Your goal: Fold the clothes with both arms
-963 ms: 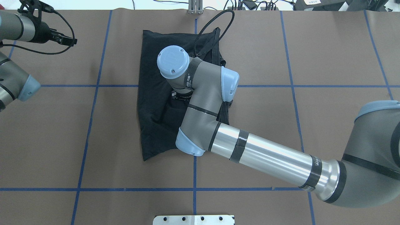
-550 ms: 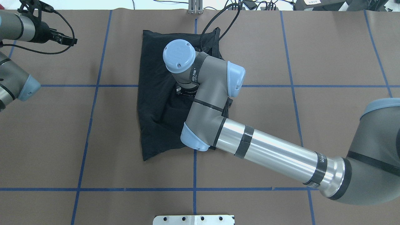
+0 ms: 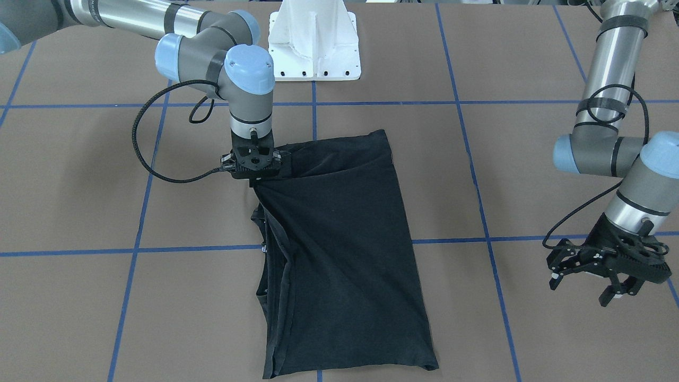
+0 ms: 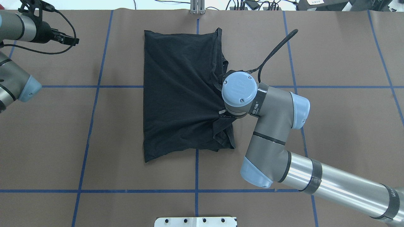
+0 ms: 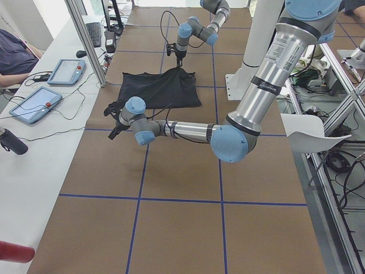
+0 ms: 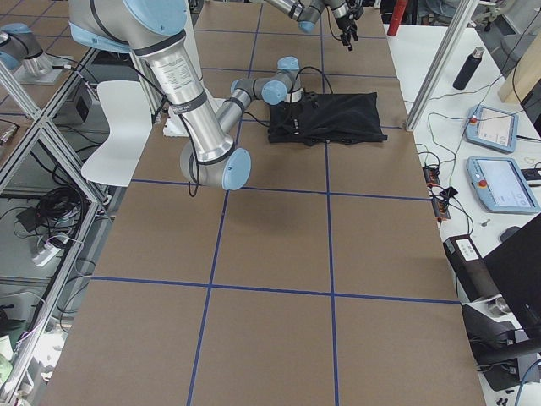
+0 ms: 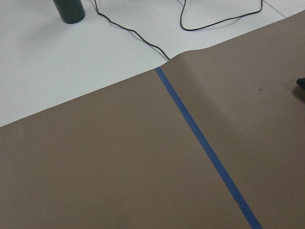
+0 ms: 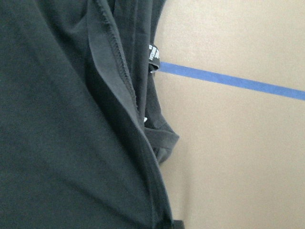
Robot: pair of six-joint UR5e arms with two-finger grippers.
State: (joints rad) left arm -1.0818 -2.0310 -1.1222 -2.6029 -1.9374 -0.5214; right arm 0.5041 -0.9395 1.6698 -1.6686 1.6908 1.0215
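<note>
The black T-shirt [image 4: 180, 94] lies folded into a rectangle at mid-table with its plain side up, and no print shows. My right gripper [image 3: 253, 179] is shut on the shirt's [image 3: 339, 249] side edge. It holds that edge a little above the table, so the cloth tents up toward it. In the overhead view the right wrist [image 4: 239, 91] hides the fingers. The right wrist view shows layered hems of the shirt [image 8: 71, 119] beside bare table. My left gripper [image 3: 581, 291] hangs open and empty over bare table, far from the shirt. It also shows in the overhead view as the left gripper [image 4: 68, 39].
Blue tape lines [image 4: 196, 176] grid the brown table cover. The white pedestal base [image 3: 313, 48] stands at the robot's side. Beyond the table's far edge is a white bench with tablets [image 5: 34, 103], cables and a dark bottle [image 7: 69, 9]. A seated person [image 5: 14, 54] is there.
My right arm has swung from above the shirt's middle to its right edge, nearer the robot, drawing the gripped cloth with it. The shirt's top is now uncovered. The left arm has not moved.
</note>
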